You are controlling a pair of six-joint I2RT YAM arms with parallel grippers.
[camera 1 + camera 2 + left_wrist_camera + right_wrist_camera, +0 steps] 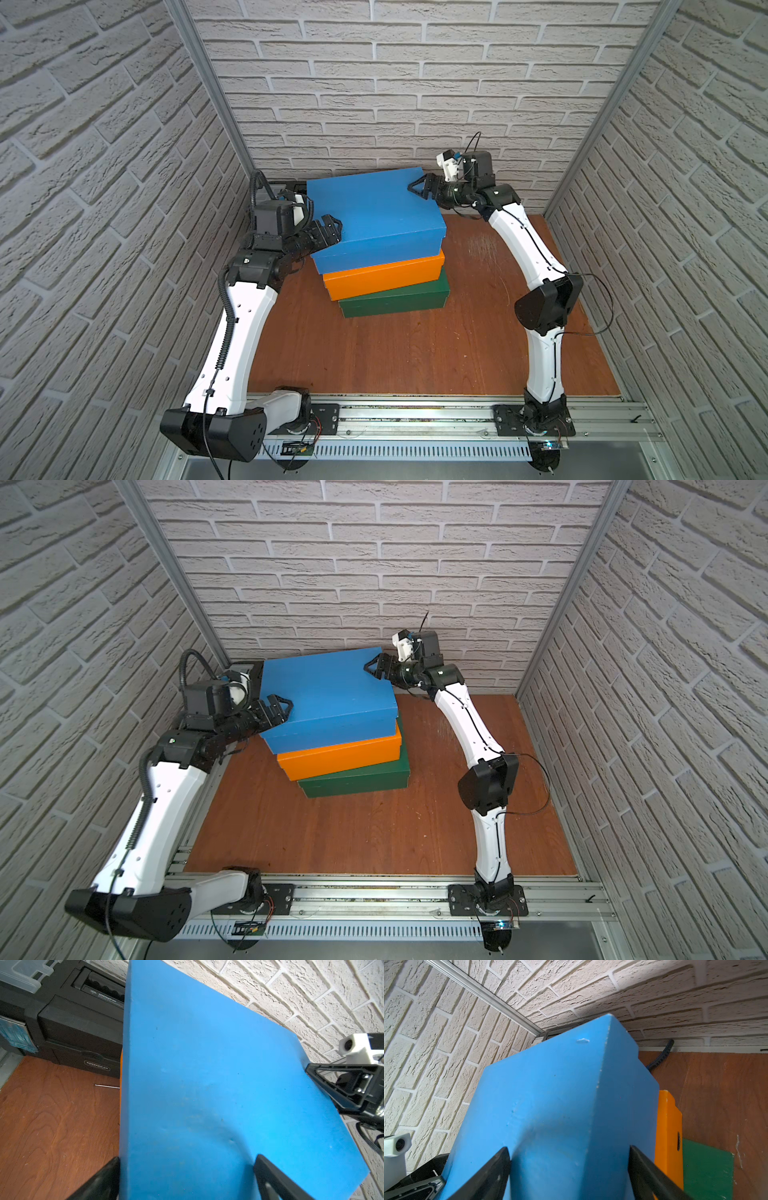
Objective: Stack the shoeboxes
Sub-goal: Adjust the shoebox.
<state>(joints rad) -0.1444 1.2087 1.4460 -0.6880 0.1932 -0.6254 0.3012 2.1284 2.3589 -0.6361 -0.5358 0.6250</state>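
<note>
**Q:** What lies nearest the lens?
**A:** The left arm's black elbow (216, 432), out past the front rail (415, 409). From there the white forearm rises toward the stack.

**Q:** And the surroundings, largest first?
**A:** Brick walls (415, 83) close three sides. The wooden tabletop (415, 353) gives open room in front of the stack and to its right. The stack stands near the back wall: blue shoebox (374, 212) on orange shoebox (382, 278) on green shoebox (395, 301), each slightly offset. A black toolbox (68, 1022) fills the back left corner, just beside the stack.

**Q:** How do the fingers stand?
**A:** The left gripper (334, 228) reaches in at the blue lid's near left edge, fingers spread wide astride it. The right gripper (415, 190) meets the far right corner with its fingers likewise apart, one over the lid and one along the side. Whether either presses cannot be told.
</note>
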